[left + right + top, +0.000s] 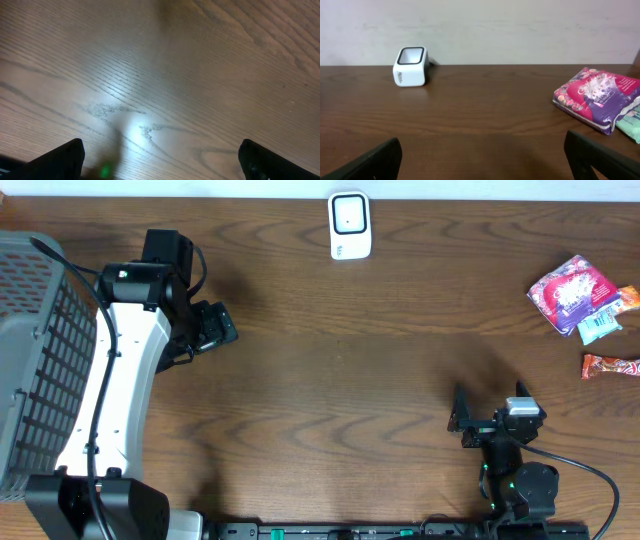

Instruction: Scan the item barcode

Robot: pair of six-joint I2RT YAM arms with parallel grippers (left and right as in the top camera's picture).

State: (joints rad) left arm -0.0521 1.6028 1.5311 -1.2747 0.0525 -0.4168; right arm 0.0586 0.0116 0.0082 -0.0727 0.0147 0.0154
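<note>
Left gripper point(160, 160): wide open, holds nothing, hangs over brown table point(200, 60). Right gripper point(482, 160): wide open too, points at scanner point(410, 66) and pink snack point(597, 97)

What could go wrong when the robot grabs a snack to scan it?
The pink-purple packet lies against the teal packet, so the open right gripper might drag both. No barcode shows on top, so the packet may need turning. The scanner stands far from the packets; one could slip out on the way.
</note>
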